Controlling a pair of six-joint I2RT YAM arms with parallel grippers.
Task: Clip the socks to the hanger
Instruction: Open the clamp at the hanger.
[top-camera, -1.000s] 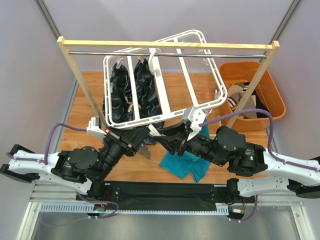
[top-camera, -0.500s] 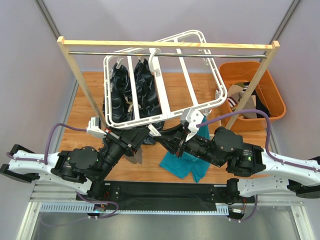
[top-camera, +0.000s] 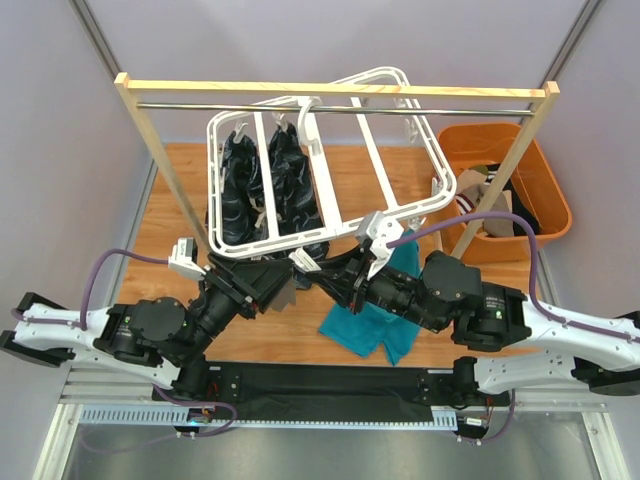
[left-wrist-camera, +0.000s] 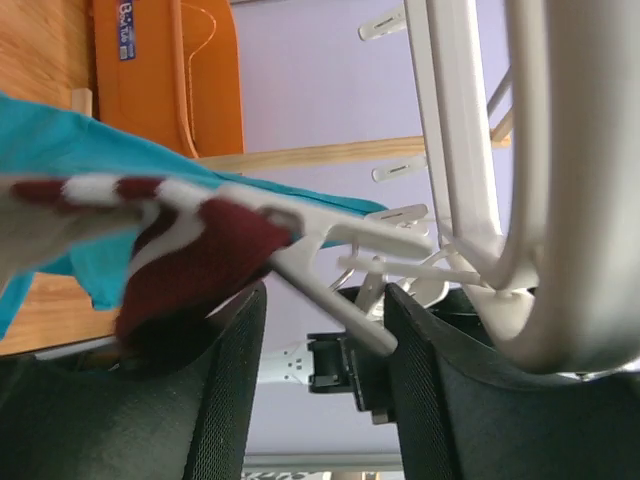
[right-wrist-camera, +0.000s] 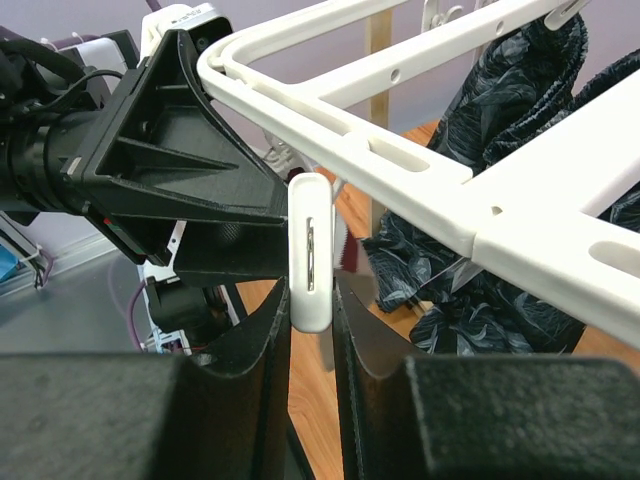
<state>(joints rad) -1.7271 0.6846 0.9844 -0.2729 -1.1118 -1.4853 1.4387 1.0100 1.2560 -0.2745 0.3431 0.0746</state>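
Evidently, a clip (right-wrist-camera: 309, 250) at the near edge of the hanger (right-wrist-camera: 400, 165) is clenched by the right gripper (right-wrist-camera: 310, 300) so that its mouth receives the striped sock (left-wrist-camera: 190, 250), which lies between the released, spread jaws of the left gripper (left-wrist-camera: 325, 305).

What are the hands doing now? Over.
Left hand open. Right hand shut on clip. Striped sock at clip's mouth. Nothing seen blocking.

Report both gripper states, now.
Left gripper: jaws open, gripping nothing.
Right gripper: jaws closed on a white hanger clip.
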